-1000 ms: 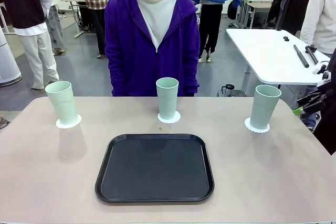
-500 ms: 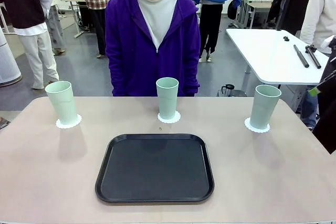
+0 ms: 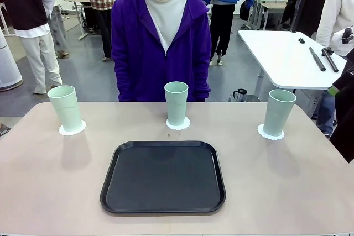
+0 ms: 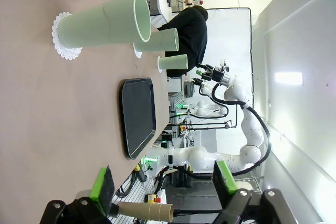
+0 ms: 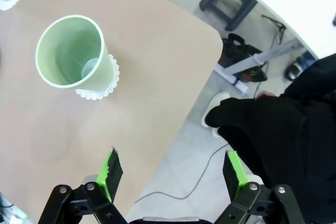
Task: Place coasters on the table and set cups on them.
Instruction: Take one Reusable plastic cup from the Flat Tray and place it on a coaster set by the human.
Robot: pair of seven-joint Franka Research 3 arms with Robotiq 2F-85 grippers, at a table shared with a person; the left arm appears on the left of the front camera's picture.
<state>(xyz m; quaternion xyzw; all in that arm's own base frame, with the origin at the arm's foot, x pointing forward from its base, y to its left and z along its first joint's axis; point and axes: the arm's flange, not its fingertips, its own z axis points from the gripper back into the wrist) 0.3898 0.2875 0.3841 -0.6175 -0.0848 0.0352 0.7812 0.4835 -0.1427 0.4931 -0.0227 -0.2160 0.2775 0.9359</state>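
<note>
Three pale green cups stand upright on the beige table (image 3: 50, 181), each on a white lacy coaster: the left cup (image 3: 65, 108) on its coaster (image 3: 72, 129), the middle cup (image 3: 176, 103) on its coaster (image 3: 178, 124), the right cup (image 3: 279, 112) on its coaster (image 3: 270, 132). My right gripper (image 5: 172, 167) hangs open and empty above the table's right edge, back from the right cup (image 5: 76, 51); one of its green pads (image 3: 332, 90) shows at the front view's right border. My left gripper (image 4: 164, 181) is open and empty, well back from the nearest cup (image 4: 105, 24).
A black tray (image 3: 164, 176) lies at the table's middle front, with nothing on it. A person in a purple hoodie (image 3: 160, 42) stands at the far side. A white table with dark tools (image 3: 287, 53) and someone in black (image 5: 283, 129) are off the right edge.
My right gripper has drawn up and rightward, away from the right cup, toward the front view's edge. The cups, coasters and tray have not moved.
</note>
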